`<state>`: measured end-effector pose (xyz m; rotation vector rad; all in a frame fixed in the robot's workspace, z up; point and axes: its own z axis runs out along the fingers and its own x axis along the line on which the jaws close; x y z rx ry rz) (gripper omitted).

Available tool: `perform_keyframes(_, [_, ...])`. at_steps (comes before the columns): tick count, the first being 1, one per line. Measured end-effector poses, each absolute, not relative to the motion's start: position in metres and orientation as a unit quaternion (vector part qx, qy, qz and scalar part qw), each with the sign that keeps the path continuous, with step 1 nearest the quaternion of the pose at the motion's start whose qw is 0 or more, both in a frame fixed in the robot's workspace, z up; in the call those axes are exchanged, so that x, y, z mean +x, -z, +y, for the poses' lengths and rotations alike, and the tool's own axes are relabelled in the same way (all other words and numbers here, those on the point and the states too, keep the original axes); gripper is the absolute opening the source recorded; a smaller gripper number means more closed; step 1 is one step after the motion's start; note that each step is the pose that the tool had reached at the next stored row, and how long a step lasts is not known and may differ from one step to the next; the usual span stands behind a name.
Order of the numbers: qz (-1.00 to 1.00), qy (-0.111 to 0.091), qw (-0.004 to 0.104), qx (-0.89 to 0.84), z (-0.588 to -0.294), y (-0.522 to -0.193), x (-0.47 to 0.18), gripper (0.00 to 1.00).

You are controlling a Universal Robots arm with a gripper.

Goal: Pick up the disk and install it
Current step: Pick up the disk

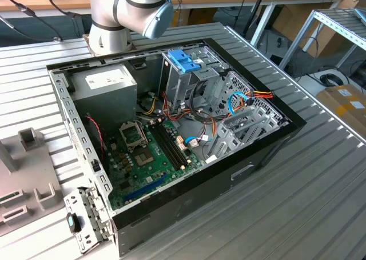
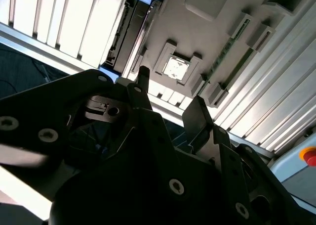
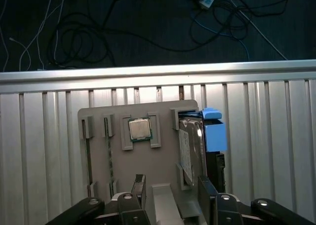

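Gripper: your gripper (image 3: 173,194) hangs over the grey fixture tray (image 3: 163,165), jaws spread wide with nothing between them. In the second wrist view the gripper (image 2: 170,99) shows the tray through the gap between its dark fingers (image 2: 197,113).

Disk: there it is, the disk (image 3: 190,148), standing on edge in a slot at the tray's side. Its white label faces the tray's middle and its blue carrier frame (image 3: 213,135) sits on the outer side. In the second wrist view the disk (image 2: 129,29) is the dark slab beyond the fingertips.

Long axis: it runs with the ribs of the counter (image 3: 276,151), pointing away from your gripper toward the counter's edge, with the thin edge facing up.

Bearing: the disk lies ahead of the gripper and off to one side. One finger sits about in line with it and the other is over the tray's middle, so your gripper's centre is beside the disk, not over it. They are apart, with no contact.

Neighbour: a processor chip (image 3: 139,129) sits in its holder near the disk, toward the tray's middle.

Destination: in the exterior view the open computer case (image 1: 257,157) stands on the counter, its drive cage (image 1: 191,86) topped by a blue handle (image 1: 184,60). It is right beside the tray (image 1: 23,174) at the exterior view's left.

Progress: by my read, the pick-up is not yet done and the disk sits untouched in its slot.
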<state>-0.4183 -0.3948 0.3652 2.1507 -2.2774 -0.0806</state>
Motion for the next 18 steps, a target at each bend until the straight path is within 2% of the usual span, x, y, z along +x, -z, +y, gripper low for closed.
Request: perform_keyframes(18, [-0.727,0.026,0.004,0.686,-0.373,-0.365,-0.418,0.54])
